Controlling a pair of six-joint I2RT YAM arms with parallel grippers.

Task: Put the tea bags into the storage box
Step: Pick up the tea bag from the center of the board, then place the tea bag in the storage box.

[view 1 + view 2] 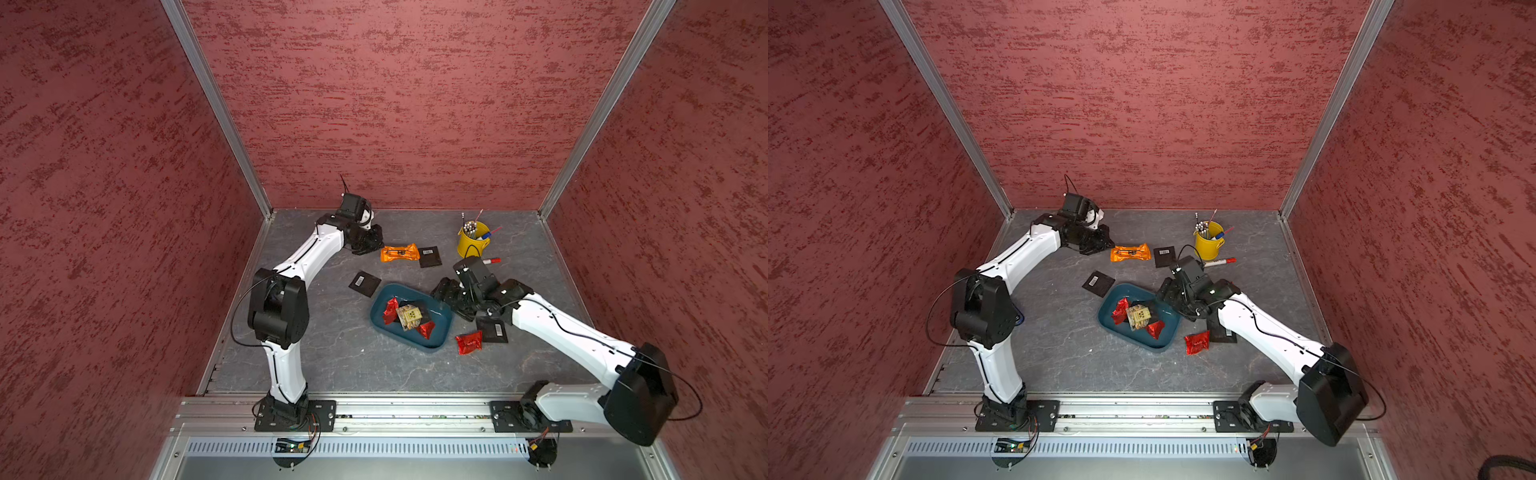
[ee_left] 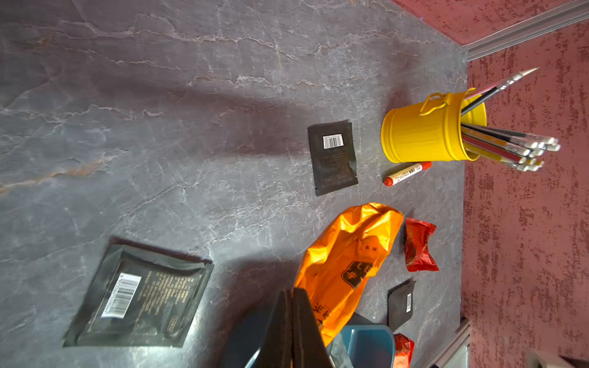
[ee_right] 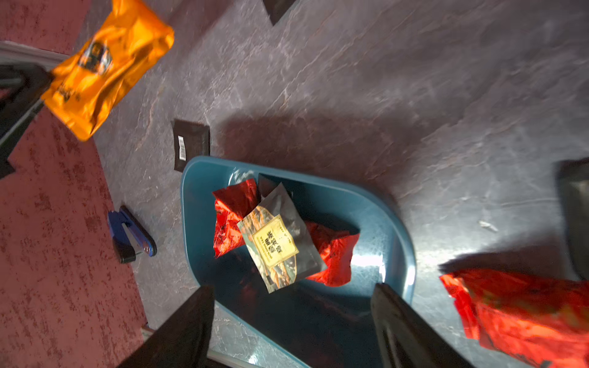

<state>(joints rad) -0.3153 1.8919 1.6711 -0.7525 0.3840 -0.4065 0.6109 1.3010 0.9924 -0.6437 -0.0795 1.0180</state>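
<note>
Slate tabletop [image 1: 332,353]; tea bags [image 1: 409,318] in storage box [image 1: 439,324]

Barcode labels on the black packets [image 2: 140,296], digits illegible. Yellow label with Chinese characters on the tan packet [image 3: 275,245]. Orange wrapper [image 2: 347,255] emblem and marker [image 2: 406,173] print unreadable.

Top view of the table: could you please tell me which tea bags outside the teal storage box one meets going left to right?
Flat black square packet with a barcode label → crinkly orange foil wrapper → second flat black barcode packet → shiny red foil pouch → third black packet, partly covered.
</note>
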